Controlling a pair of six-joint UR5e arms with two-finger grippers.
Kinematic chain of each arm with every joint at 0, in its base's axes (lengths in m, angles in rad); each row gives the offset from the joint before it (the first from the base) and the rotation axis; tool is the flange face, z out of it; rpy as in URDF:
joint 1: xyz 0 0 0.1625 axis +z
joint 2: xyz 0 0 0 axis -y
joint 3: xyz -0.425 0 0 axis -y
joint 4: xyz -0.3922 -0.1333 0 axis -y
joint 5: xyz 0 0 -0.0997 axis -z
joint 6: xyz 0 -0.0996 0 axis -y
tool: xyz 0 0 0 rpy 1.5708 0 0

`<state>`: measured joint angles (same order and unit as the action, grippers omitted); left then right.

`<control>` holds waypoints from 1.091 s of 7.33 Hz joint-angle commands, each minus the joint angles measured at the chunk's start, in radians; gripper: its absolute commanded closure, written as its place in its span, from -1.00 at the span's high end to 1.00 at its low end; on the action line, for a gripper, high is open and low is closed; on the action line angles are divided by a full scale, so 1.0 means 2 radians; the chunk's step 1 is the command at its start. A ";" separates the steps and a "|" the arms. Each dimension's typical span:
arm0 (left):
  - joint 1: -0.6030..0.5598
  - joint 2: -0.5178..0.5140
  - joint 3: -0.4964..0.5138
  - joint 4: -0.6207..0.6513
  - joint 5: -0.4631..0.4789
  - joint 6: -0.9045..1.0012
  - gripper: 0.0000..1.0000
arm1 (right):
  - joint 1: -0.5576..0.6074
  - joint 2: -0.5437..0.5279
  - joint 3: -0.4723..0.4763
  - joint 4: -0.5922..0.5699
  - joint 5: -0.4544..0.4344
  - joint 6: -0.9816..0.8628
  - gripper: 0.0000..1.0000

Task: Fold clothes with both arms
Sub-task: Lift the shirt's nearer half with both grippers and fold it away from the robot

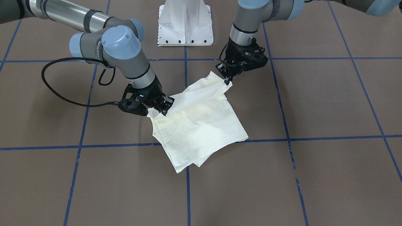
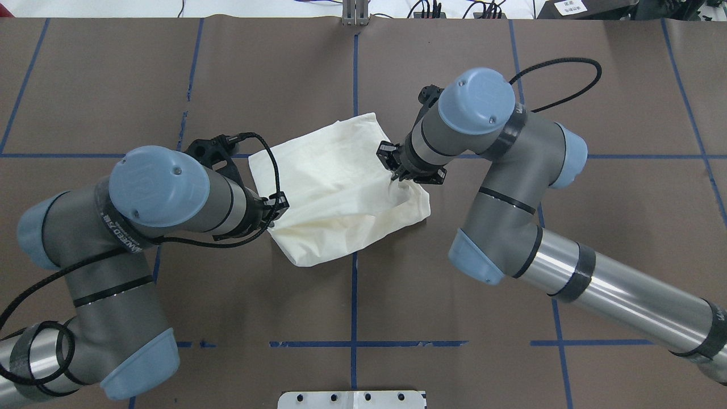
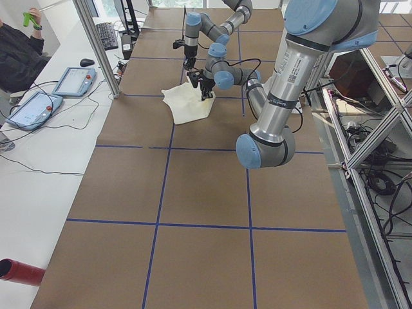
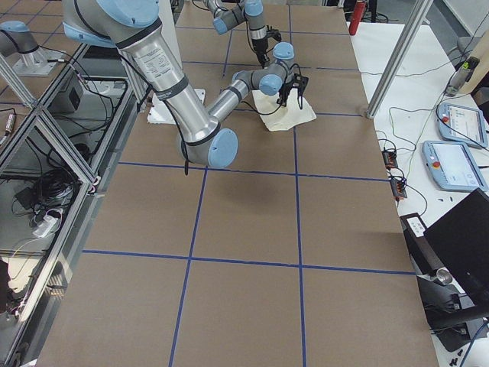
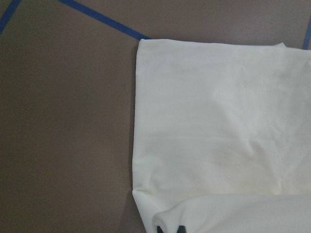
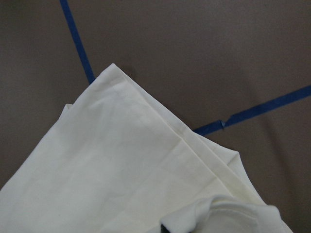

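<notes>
Cream T-shirt [image 2: 335, 187] lies folded, plain side up, mid-table [image 2: 255, 295] across a blue tape line. In your overhead view, the left gripper [image 2: 275, 211] pinches a raised corner at its left edge; the right gripper [image 2: 398, 174] is clamped on a lifted fold at its right.

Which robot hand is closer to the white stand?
The left gripper, pinching the shirt corner nearest the white stand; the right gripper grips farther out.
</notes>
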<state>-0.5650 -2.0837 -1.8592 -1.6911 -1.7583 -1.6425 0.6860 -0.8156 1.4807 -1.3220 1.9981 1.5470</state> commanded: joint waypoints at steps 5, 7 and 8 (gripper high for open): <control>-0.050 -0.037 0.104 -0.063 -0.002 0.040 -1.00 | 0.018 0.096 -0.140 0.001 0.003 -0.019 -1.00; -0.050 -0.046 0.122 -0.066 -0.001 0.040 0.44 | 0.023 0.097 -0.144 0.001 0.002 -0.019 0.99; -0.053 -0.056 0.142 -0.066 -0.001 0.041 0.99 | 0.035 0.097 -0.146 0.001 0.009 -0.017 1.00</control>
<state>-0.6661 -2.1752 -1.6165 -1.8211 -1.7609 -1.5626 0.7345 -0.6225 1.1943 -1.3207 2.0055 1.5101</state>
